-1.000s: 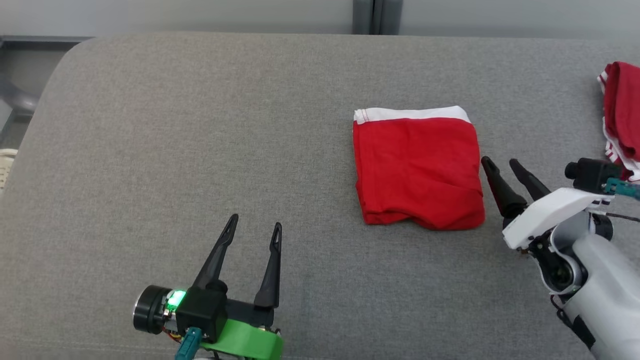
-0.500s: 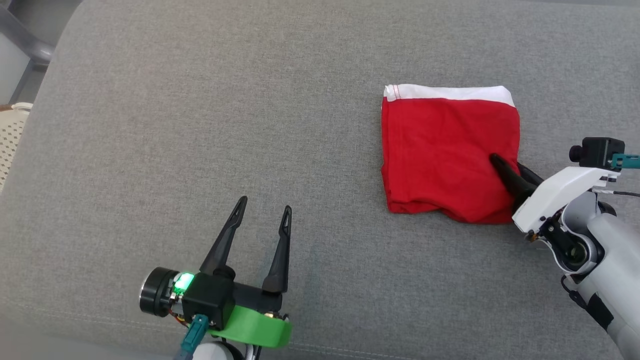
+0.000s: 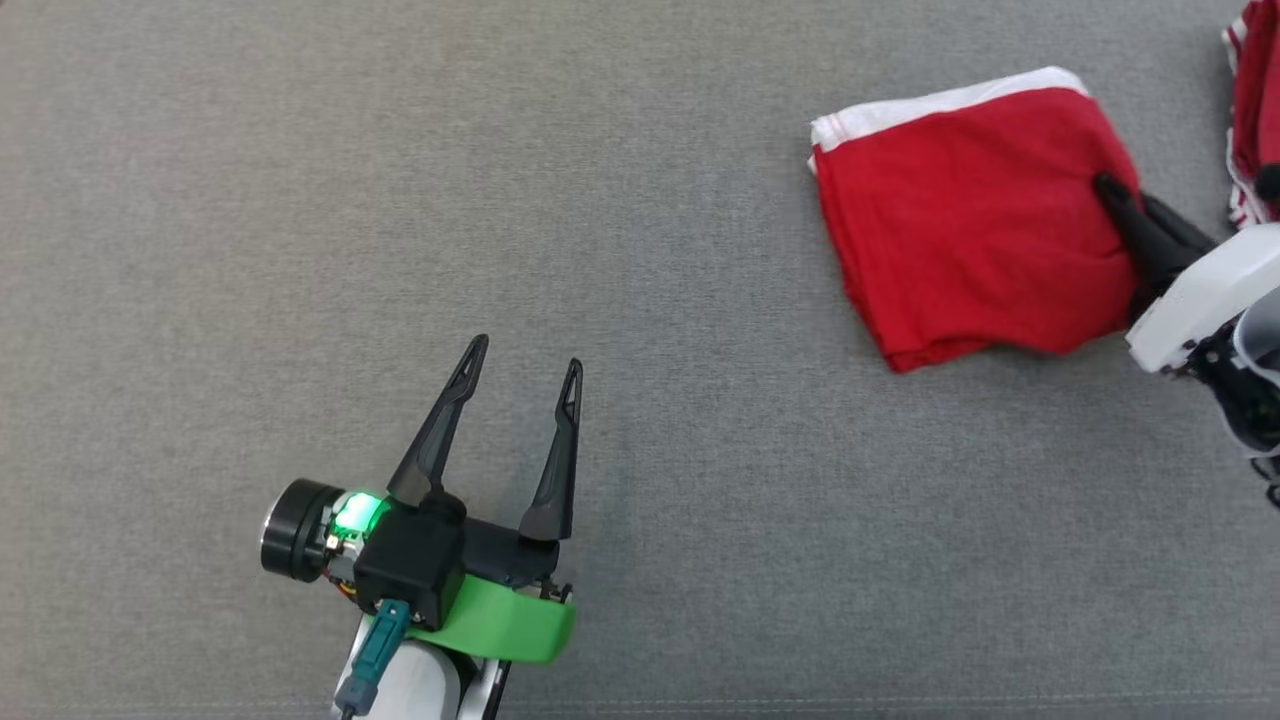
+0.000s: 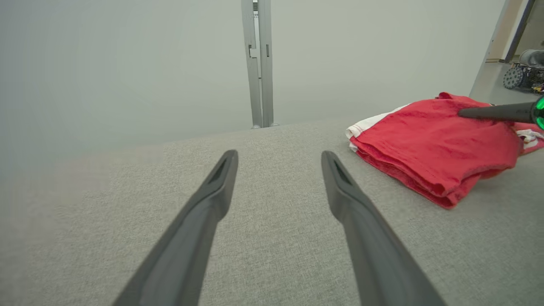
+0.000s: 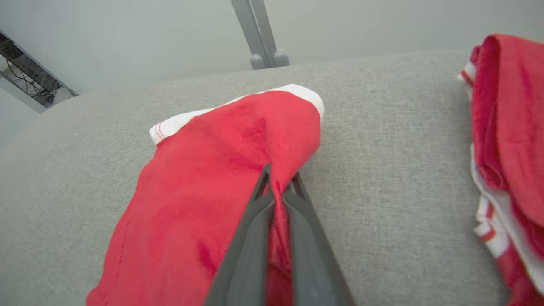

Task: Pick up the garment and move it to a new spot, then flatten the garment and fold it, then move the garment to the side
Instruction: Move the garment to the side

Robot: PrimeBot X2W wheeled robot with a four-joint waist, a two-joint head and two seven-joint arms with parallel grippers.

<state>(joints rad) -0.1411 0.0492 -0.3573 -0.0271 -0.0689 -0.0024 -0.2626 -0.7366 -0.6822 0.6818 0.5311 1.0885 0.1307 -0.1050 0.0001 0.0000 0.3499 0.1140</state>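
The garment (image 3: 965, 210) is a folded red cloth with a white band along its far edge, lying on the grey padded surface (image 3: 640, 200) at the upper right of the head view. My right gripper (image 3: 1125, 205) is shut on the garment's right edge. In the right wrist view a pinch of red garment (image 5: 204, 187) runs between my right gripper's (image 5: 278, 180) closed fingers, and that side is lifted. My left gripper (image 3: 525, 365) stands open over bare grey fabric at the lower left, far from the cloth. In the left wrist view the garment (image 4: 429, 140) lies right of my open left gripper (image 4: 278, 159).
A second red cloth with white striped trim (image 3: 1255, 110) lies at the far right edge, close to the held garment (image 5: 505, 140). A grey vertical post (image 4: 257, 63) stands behind the surface's far edge against a pale wall.
My right gripper went from open beside the garment to shut on its right edge. The garment's held side has risen and it now sits skewed. The head view shifted down and in.
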